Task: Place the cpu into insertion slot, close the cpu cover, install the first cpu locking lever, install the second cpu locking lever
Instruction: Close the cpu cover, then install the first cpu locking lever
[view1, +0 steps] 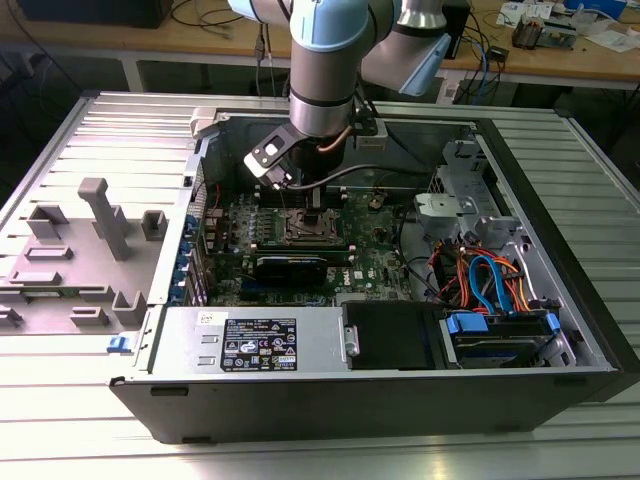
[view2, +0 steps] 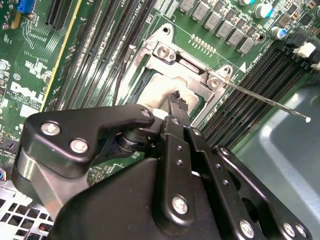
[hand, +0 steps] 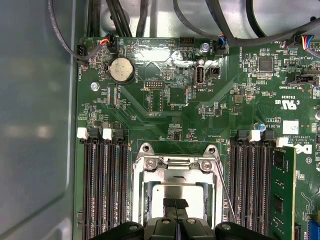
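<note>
Silver-grey metal shows through the cut-out: the cpu (hand: 192, 194) lies flat in the insertion slot (view1: 305, 228), just above the middle of the exterior view, inside the open computer case (view1: 350, 405). The cpu cover (hand: 175, 172) is folded down over it, its frame lying around the chip's edges in both wrist views. Now look at the gripper (hand: 176, 204): black fingers pressed together, nothing between them, tips right over the chip's top. Whether they touch the surface or sit just above it is hard to call. One thin locking lever (view2: 270, 101) sticks out from the socket's corner and slants away over the memory slots (view2: 265, 65), its tip free, not hooked down. On the green motherboard (hand: 165, 105) a round coin battery (hand: 121, 70) sits well apart from the socket. In the exterior view the arm (view1: 325, 70) hangs from the top centre of the frame, straight over the socket.
</note>
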